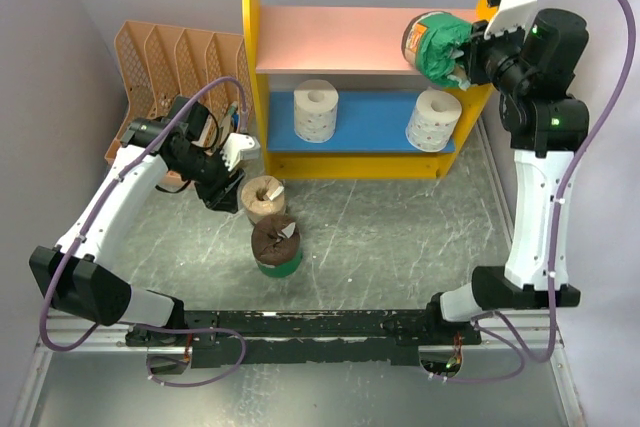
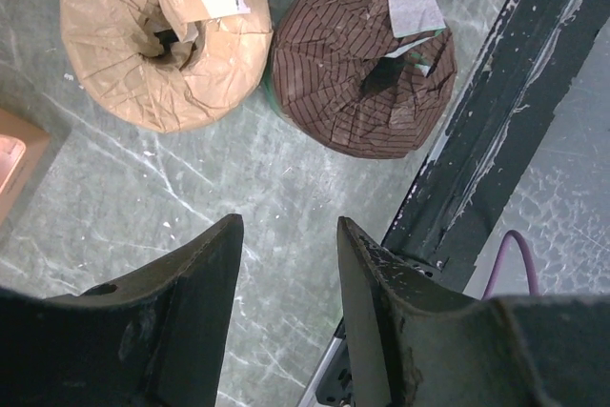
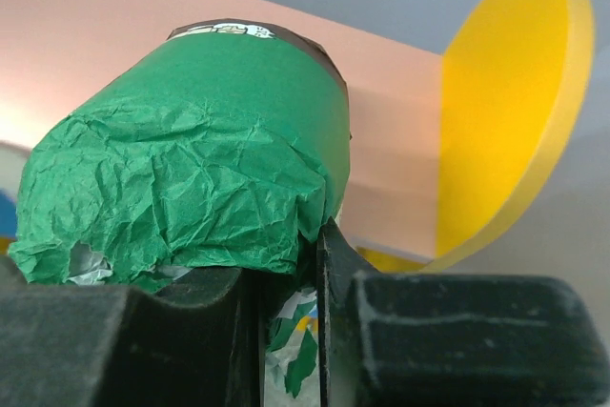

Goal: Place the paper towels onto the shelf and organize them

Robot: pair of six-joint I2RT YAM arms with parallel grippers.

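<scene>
The shelf (image 1: 250,27) stands at the far side of my table, its pink upper board (image 1: 330,37) above its blue lower board (image 1: 375,117). Just left of the shelf I see the peach file organizer (image 1: 170,57).

The right arm reaches up to the shelf's right end, and the right gripper (image 1: 462,52) (image 3: 291,264) is clamped on the crumpled bottom of a green-wrapped roll (image 1: 432,45) (image 3: 200,178). That roll lies tipped on its side at the right end of the pink board. I cannot tell whether it touches the board.

Two white rolls stand upright on the blue board, one left of centre (image 1: 317,109) and one at the right end (image 1: 433,119).

In front of the shelf's left end the tan roll (image 1: 264,199) (image 2: 162,40) stands on the table. A brown-wrapped roll (image 1: 277,247) (image 2: 357,59) with a green base sits just beside it, farther from the shelf.

The left gripper (image 1: 228,182) (image 2: 286,231) hangs near the tan roll, its jaws apart with nothing between them.
</scene>
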